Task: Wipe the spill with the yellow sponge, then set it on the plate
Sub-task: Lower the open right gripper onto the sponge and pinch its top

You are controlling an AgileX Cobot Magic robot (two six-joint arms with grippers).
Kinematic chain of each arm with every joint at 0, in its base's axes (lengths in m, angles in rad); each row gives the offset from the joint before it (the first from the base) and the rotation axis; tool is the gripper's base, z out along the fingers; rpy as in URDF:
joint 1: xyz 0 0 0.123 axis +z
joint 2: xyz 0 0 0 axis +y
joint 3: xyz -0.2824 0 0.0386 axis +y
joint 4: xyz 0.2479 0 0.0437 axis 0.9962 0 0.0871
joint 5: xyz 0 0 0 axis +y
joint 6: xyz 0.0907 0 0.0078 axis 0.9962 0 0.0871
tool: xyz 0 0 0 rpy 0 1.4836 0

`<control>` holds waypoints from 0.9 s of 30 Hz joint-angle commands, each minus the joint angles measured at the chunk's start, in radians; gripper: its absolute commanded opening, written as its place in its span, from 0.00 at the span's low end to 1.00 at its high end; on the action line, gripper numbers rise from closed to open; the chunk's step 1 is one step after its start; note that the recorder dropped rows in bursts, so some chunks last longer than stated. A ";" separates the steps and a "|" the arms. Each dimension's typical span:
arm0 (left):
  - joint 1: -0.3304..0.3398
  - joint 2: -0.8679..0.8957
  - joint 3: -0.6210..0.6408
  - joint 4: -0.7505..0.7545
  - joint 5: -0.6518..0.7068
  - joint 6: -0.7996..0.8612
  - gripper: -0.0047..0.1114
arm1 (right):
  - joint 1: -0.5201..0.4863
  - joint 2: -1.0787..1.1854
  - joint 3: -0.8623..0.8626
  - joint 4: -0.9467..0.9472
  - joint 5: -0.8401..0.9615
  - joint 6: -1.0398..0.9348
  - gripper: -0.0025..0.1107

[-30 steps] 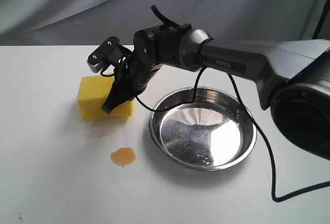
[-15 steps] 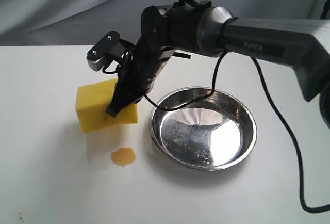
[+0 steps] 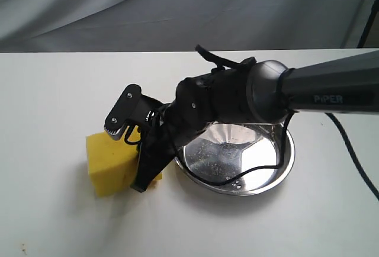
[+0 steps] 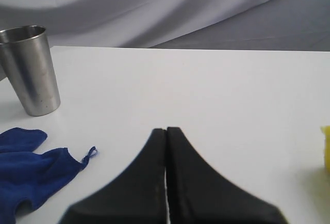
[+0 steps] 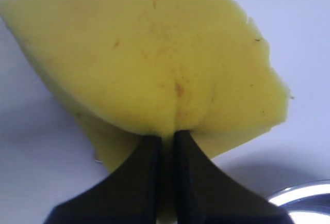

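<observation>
The white table (image 3: 53, 91) carries everything. The right arm (image 3: 331, 91) reaches across the plate (image 3: 283, 171), which is bare and shiny. The yellow sponge (image 3: 109, 165) sits on the table just beside the plate's rim, on the side away from the arm's base. The right gripper (image 3: 141, 183) is clamped on the sponge's plate-side edge. In the right wrist view its jaws are pinched so close that the foam bulges around them. The spill is not visible. It probably lies under the sponge or behind the fingers.

The sponge looks light, soft and springy, so it should drag easily but will fold under a deep pinch. A grip across its middle would probably press it flatter. The left gripper (image 4: 166, 131) has its jaws together on nothing, away from the plate.
</observation>
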 commanded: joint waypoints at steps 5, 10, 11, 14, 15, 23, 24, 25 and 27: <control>-0.006 -0.004 0.002 -0.001 -0.004 -0.004 0.04 | 0.008 -0.011 0.063 0.015 -0.064 0.017 0.02; -0.006 -0.004 0.002 -0.001 -0.004 -0.004 0.04 | 0.015 -0.011 0.138 0.015 -0.129 0.020 0.02; -0.006 -0.004 0.002 -0.001 -0.004 -0.004 0.04 | 0.015 -0.011 0.148 0.013 -0.132 0.015 0.02; -0.006 -0.004 0.002 -0.001 -0.004 -0.004 0.04 | 0.015 -0.011 0.157 0.006 -0.104 0.011 0.02; -0.006 -0.004 0.002 -0.001 -0.004 -0.004 0.04 | 0.015 -0.011 0.157 0.006 -0.091 0.009 0.02; -0.006 -0.004 0.002 -0.001 -0.004 -0.004 0.04 | 0.052 -0.013 0.155 0.006 0.001 0.001 0.02; -0.006 -0.004 0.002 -0.001 -0.004 -0.004 0.04 | 0.060 -0.013 0.155 0.006 0.007 -0.001 0.02; -0.006 -0.004 0.002 -0.001 -0.004 -0.004 0.04 | 0.068 -0.013 0.155 0.006 0.017 -0.003 0.02; -0.006 -0.004 0.002 -0.001 -0.004 -0.004 0.04 | 0.083 -0.013 0.155 0.006 0.027 -0.003 0.02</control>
